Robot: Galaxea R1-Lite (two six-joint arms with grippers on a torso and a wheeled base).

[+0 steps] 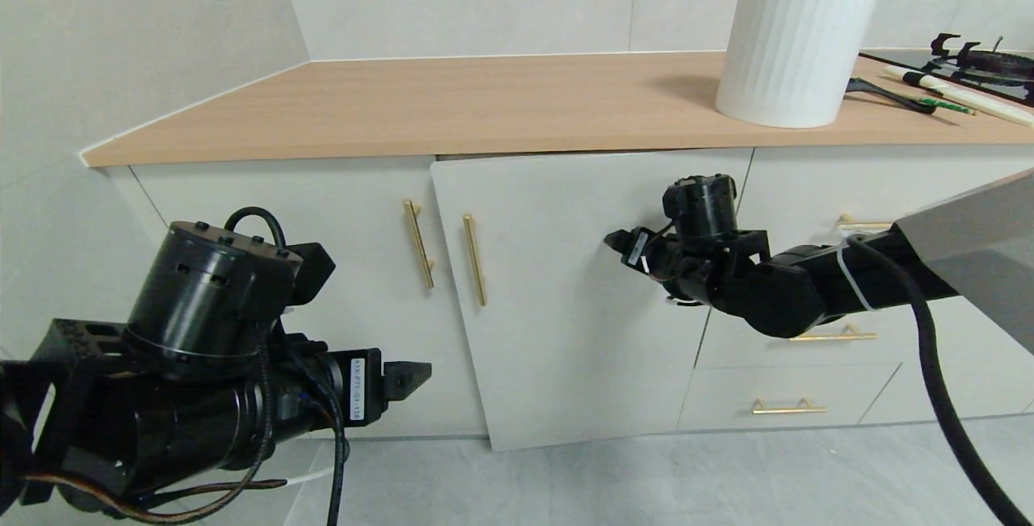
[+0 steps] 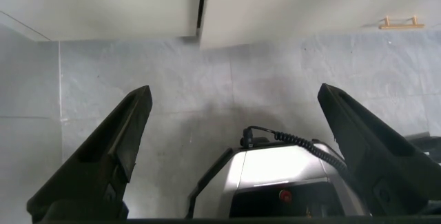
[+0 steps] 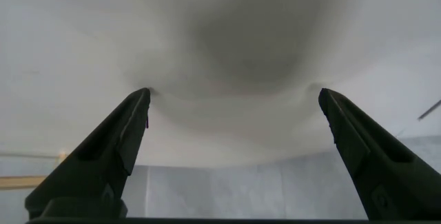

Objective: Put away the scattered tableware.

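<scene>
**Tableware lay beyond the vase, above the right claw**

Tableware [image 1: 929, 95] sat on the countertop [image 1: 452, 106], just to the right of the white ribbed vase [image 1: 796, 33]. It included a black utensil [image 1: 888, 95] and a pale stick [image 1: 965, 95], with something thin and green beside them. All of them lay flat. Their long axes ran slantwise, from the foot of the vase off to the right and a little nearer the counter's front edge. I could not tell which end of the black utensil was the handle.

The right claw [image 3: 234, 98] hung well below the vase and somewhat to its left. It was spread wide and held nothing, and its tips were close against the face of the cabinet door [image 1: 565, 308], which stood ajar (whether they touched it I couldn't say). From that claw the tableware lay up and to the right, past the vase.

The left claw [image 2: 234, 98] was also spread and empty, and it was much farther down and to the left of the vase. I judged the right arm plainly the nearer one for any pick. It would need to rise over the counter's edge and close across the utensils' length rather than along it.
</scene>
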